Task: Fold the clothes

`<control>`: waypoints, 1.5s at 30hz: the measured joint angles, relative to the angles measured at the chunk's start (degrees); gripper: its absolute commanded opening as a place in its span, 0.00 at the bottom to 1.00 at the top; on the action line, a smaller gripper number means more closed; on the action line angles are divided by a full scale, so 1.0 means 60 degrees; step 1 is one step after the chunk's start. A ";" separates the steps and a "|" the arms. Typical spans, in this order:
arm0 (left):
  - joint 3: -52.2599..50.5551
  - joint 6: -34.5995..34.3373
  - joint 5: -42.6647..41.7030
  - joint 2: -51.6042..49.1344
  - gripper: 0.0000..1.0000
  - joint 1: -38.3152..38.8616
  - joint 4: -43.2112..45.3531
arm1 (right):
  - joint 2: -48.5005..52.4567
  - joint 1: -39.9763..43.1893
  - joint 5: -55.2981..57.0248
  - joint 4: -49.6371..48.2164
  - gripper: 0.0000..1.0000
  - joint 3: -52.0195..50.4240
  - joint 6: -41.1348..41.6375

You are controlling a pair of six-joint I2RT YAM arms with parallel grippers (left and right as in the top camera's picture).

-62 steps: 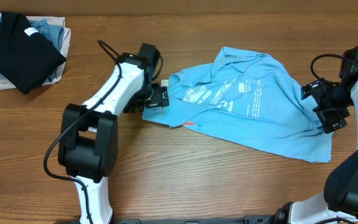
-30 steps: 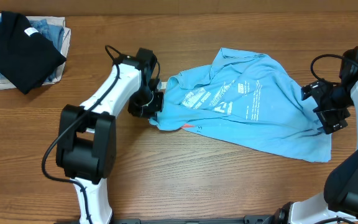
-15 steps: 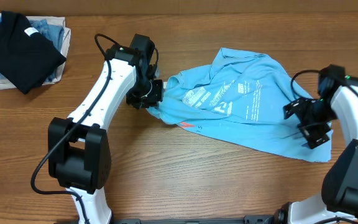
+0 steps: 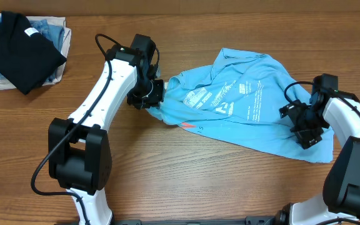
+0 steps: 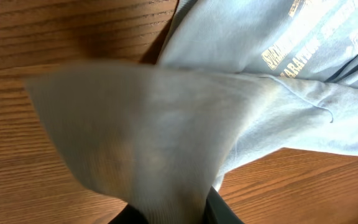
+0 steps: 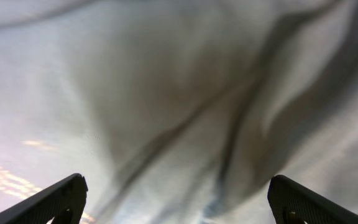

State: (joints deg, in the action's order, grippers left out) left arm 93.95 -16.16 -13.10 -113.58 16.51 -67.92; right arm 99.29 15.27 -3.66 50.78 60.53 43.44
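Step in hand: securing both sides before spreading the t-shirt (image 4: 242,106), which lies crumpled centre-right on the table (image 4: 199,181). The left gripper (image 4: 150,96) pinches its left edge. The right gripper (image 4: 304,127) is spread above the right side. Next move, as judged: lower and close on fabric.

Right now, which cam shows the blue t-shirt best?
Overhead: the whole t-shirt shows, spread crumpled, white lettering visible. Left wrist shows only a blurred raised fold and some lettering; right wrist shows just wrinkled fabric close up.
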 measured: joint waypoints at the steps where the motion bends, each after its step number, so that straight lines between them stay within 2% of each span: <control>1: 0.0000 0.0000 0.0000 0.0000 0.22 0.0000 0.0000 | 0.0000 0.0000 -0.0102 -0.0149 0.97 0.0000 -0.0004; 8: 0.0000 -0.0004 0.0000 0.0000 0.24 0.0000 0.0069 | 0.0000 0.0000 -0.0845 -0.0867 0.97 -0.0004 0.0004; 21: 0.0000 -0.0066 0.0000 0.0000 0.24 0.0091 0.0069 | 0.0178 0.0000 -0.0554 -0.0885 0.92 -0.0131 0.0004; 25: 0.0000 -0.0066 0.0000 0.0000 0.27 0.0091 0.0073 | 0.0546 0.0000 -0.0499 -0.0914 0.92 -0.0087 0.0087; 28: 0.0000 -0.0117 -0.0004 0.0000 0.34 0.0091 0.0066 | 0.0557 0.0000 -0.0484 -0.0925 0.92 -0.0087 0.0149; 32: -0.0025 -0.0251 -0.0004 0.0000 0.35 0.0091 0.0084 | 0.0561 0.0000 -0.0484 -0.0925 0.92 -0.0087 0.0219; 45: -0.1468 -0.0565 -0.0033 0.0000 0.35 0.0091 0.1475 | 0.0561 0.0000 -0.0481 -0.0856 0.90 -0.0076 0.0240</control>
State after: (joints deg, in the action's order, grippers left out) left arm 85.14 -19.55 -13.30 -113.58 17.06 -59.07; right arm 102.65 15.27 -6.55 45.65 60.07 44.88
